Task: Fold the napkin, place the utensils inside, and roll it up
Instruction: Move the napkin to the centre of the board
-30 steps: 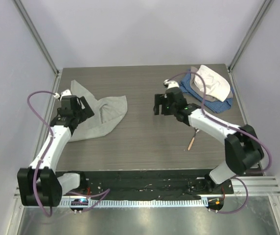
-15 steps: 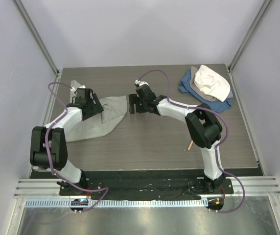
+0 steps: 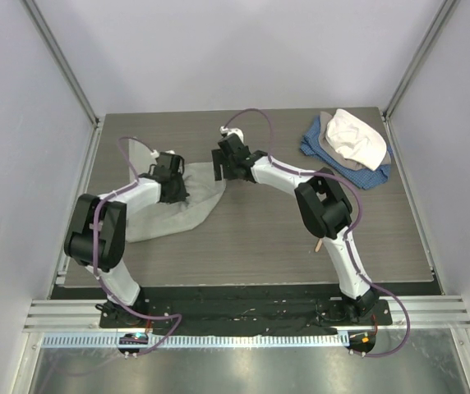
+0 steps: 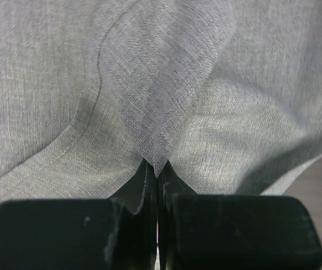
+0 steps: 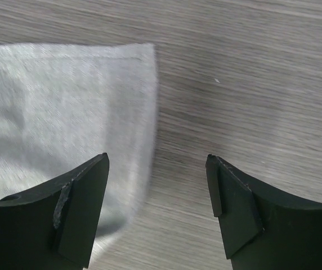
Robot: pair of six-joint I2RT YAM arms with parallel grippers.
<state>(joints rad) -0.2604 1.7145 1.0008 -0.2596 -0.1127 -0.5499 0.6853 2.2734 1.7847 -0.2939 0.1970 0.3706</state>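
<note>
The light grey napkin (image 3: 187, 210) lies rumpled on the left half of the table and fills the left wrist view (image 4: 161, 84). My left gripper (image 3: 176, 185) (image 4: 157, 171) is shut on a small raised pinch of the napkin. My right gripper (image 3: 221, 169) (image 5: 157, 160) hovers open over the napkin's right corner (image 5: 65, 101), the edge of the cloth between its fingers and nothing gripped. Of the utensils I see only a spoon's wooden handle (image 3: 320, 242), poking out from under the right arm's elbow; the bowl is hidden.
A heap of blue, grey and white cloths (image 3: 350, 144) sits at the back right corner. Metal frame posts and pale walls close in the dark wood table (image 3: 260, 238). Purple cables loop above both wrists.
My left gripper moved right onto the napkin and shut on a pinch of it. My right gripper swept left from mid-table to the napkin's right corner, staying open.
</note>
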